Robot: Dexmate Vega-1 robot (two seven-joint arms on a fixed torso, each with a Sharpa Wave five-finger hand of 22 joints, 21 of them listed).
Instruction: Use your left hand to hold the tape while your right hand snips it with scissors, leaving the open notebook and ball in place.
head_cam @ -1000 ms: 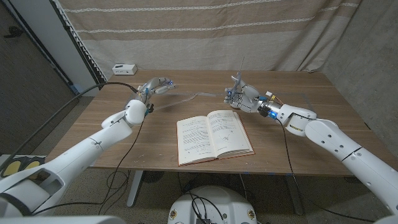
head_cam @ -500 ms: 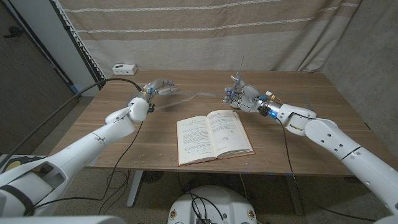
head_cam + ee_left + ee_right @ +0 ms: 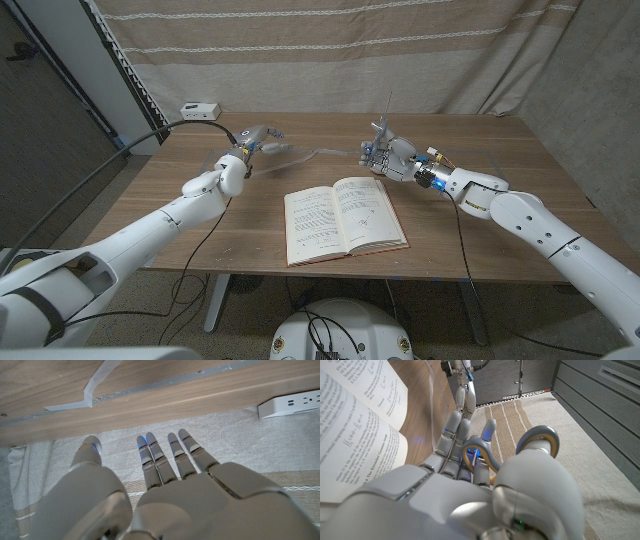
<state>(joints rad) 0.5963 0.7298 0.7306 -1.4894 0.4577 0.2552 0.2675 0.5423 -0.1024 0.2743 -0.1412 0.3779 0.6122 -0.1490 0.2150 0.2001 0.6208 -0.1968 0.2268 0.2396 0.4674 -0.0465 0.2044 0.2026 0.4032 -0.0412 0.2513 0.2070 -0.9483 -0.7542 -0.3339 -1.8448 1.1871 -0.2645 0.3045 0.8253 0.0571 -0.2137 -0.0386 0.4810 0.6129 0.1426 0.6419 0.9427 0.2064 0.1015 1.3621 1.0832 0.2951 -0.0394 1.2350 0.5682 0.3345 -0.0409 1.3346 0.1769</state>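
A pale strip of tape lies on the table between my two hands, behind the open notebook. My left hand hovers at the strip's left end; the left wrist view shows that hand with fingers straight and apart, holding nothing, and the tape lying beyond the fingertips. My right hand grips the scissors, blades pointing up, at the strip's right end. In the right wrist view the grey scissor loops sit in my right hand, with the clear tape ahead.
A white power strip lies at the table's back left corner, also seen as the power strip past my left fingers. A striped curtain hangs behind the table. Notebook pages lie close beside my right hand.
My left hand has shifted slightly right toward the tape's end, and its forearm has swung in. The right hand and scissors have stayed put.
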